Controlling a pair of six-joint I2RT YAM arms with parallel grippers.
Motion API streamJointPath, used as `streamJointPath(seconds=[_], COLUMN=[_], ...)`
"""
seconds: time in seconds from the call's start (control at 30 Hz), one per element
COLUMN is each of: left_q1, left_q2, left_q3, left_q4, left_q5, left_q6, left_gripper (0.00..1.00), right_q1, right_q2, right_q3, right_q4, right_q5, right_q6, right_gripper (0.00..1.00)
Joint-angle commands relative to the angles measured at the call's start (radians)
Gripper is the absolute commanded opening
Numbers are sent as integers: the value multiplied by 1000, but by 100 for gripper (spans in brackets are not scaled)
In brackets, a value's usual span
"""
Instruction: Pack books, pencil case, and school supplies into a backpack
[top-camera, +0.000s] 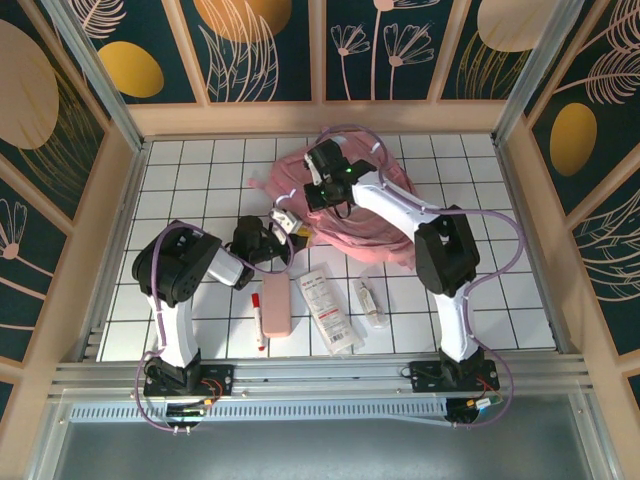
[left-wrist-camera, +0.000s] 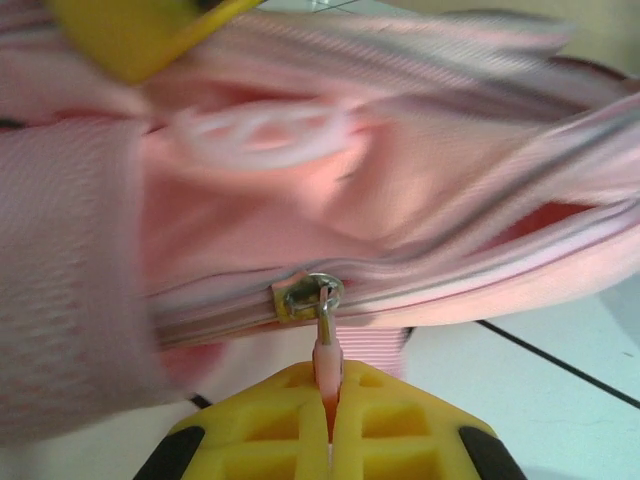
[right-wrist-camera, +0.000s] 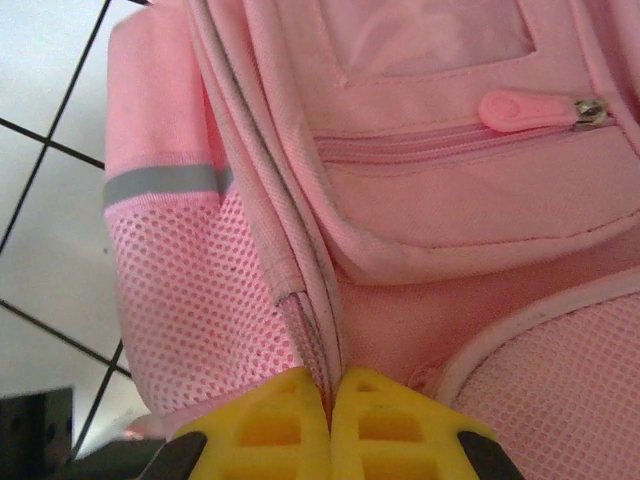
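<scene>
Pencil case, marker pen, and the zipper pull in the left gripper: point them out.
pencil case (top-camera: 277, 305), top view, middle of the pouch
marker pen (top-camera: 259, 322), top view, middle of its barrel
zipper pull (left-wrist-camera: 327, 362), left wrist view, its pink tab

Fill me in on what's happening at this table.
Both arms are on the pink backpack: the left fingers are shut on its zipper pull, the right fingers pinch a seam beside the mesh pocket. The pencil case, marker, white packet and clear tube lie unpacked on the table in front.
</scene>
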Motion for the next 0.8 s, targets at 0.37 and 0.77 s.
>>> streamJointPath(seconds=[0.37,0.77], left_q1=[-85,-230], left_q2=[-97,-65], left_q3=[23,47], left_q4=[-43,54], left_q5=[135,89], left_q6=[52,-98], left_gripper=[0,0], right_q1=[13,4], right_q2=[144,224], right_q3=[139,143], right_q4=[245,355], right_q5=[91,-46], right_q6=[-29,52], right_gripper=[0,0])
